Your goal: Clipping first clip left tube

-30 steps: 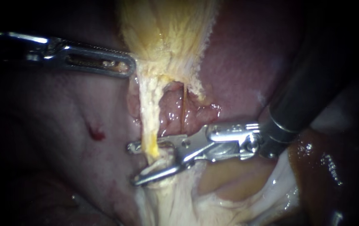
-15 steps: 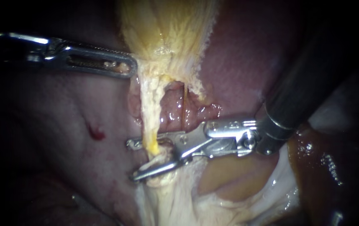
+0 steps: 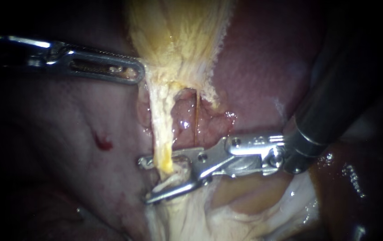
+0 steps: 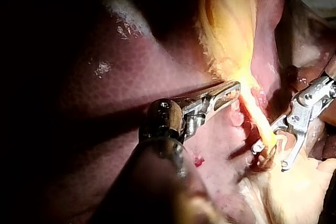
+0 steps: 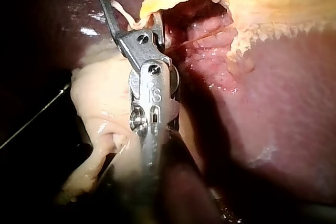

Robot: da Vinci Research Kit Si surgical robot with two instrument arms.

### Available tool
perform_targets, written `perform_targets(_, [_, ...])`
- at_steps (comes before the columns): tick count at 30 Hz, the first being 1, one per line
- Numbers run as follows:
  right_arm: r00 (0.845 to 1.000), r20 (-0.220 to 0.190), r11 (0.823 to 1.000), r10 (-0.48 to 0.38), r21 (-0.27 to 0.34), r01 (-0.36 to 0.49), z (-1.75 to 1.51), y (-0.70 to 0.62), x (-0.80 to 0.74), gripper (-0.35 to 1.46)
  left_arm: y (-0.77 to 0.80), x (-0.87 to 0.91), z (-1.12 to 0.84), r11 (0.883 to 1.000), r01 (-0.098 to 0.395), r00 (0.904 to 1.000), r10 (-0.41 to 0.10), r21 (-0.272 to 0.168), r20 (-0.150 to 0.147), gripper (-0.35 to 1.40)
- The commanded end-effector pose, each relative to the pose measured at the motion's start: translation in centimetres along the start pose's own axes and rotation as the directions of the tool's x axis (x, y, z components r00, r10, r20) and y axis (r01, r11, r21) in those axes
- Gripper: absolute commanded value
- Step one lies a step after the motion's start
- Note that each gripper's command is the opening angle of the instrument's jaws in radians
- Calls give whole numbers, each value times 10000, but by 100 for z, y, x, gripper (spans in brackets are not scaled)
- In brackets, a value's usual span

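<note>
Dark red liver (image 3: 263,67) lay behind the yellow, fibrous gallbladder (image 3: 178,40). The pale, stringy left tube (image 3: 160,120) ran lengthwise away from the gallbladder and passed crosswise between the wide-open jaws of the silver right instrument (image 3: 146,180). Half a second earlier this instrument had sat slightly nearer the gallbladder.

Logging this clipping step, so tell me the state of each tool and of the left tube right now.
Left tube: taut, no clip seen on it.
Right tool: jaws open around the left tube.
Left tool: tip at the gallbladder's edge; grip unclear.
</note>
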Motion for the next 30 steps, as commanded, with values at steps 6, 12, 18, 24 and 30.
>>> perform_targets(6, [10000,-7,10000,6,-14,-6,0,3,0,50,0,1,1,10000,-4,10000,4,-7,5,-35])
perform_targets(12, [10000,-10,10000,9,-29,-9,2,5,1,49,0,1,1,10000,-5,10000,5,-11,7,-35])
perform_targets(18, [9998,-12,9998,186,-40,-187,0,9,-1,46,0,1,2,10000,-5,10000,5,-14,8,-35])
perform_targets(24, [9995,-9,9995,302,-31,-302,-4,12,-4,35,0,1,2,10000,-6,10000,6,-16,10,-35])
perform_targets(30, [9994,140,9995,305,-59,-304,-7,16,-7,31,0,2,2,10000,-7,10000,7,-18,11,-35])
